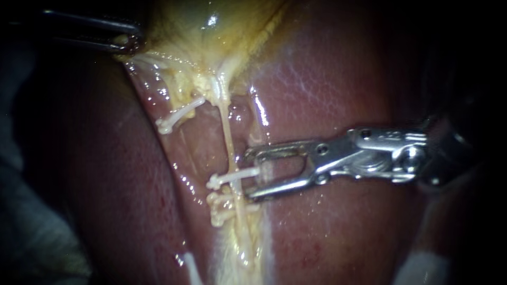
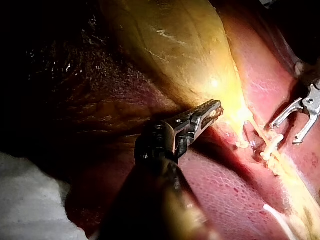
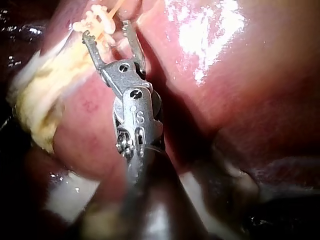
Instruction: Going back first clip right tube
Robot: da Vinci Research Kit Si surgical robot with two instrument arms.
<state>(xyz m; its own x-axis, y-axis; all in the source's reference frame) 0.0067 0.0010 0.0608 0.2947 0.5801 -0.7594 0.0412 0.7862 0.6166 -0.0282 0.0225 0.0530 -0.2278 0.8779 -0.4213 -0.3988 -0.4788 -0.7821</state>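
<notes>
The right instrument is gleaming like bare polished steel, smooth and bright, while the left instrument is showing a darker, duller metal. The clips are looking like white plastic, faintly shiny. The liver is glistening wet and smooth, the gallbladder is shining slick and yellowish, and the pale cloth is lying matt.

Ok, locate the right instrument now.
In the endoscope view the right instrument enters from the right over the liver, open jaws flanking the end of a white clip on the thin tube.
</notes>
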